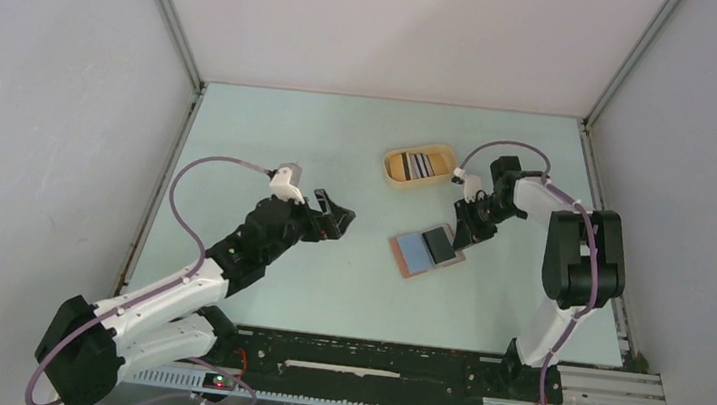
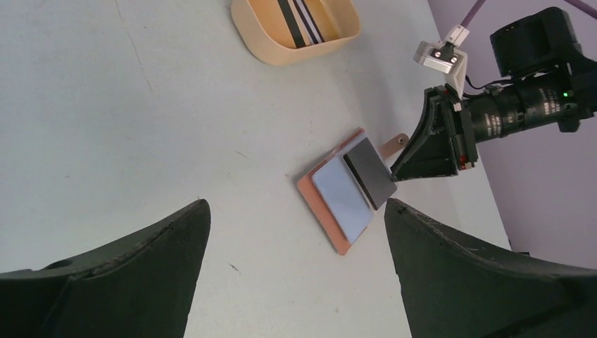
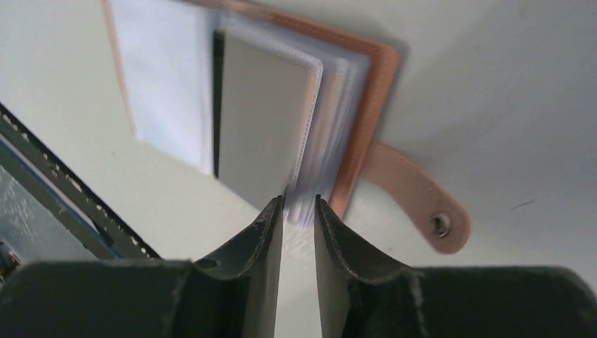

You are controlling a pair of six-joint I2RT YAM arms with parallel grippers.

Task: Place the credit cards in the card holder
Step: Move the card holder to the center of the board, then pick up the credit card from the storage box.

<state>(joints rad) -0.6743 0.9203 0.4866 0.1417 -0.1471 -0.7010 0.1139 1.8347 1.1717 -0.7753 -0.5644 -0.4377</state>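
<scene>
Yellow oval tray on pale table

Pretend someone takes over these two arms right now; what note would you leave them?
Left gripper: open, hovering over the table, holding nothing.
Right gripper: jaws nearly together on the clear sleeve edges of the open reddish-brown leather card holder.
Done: a dark rectangular card and a blue-grey rectangular card lie on the holder; the dark one looks sleeved.
Left: the white-striped cards in the yellow oval tray must go into the holder.
</scene>
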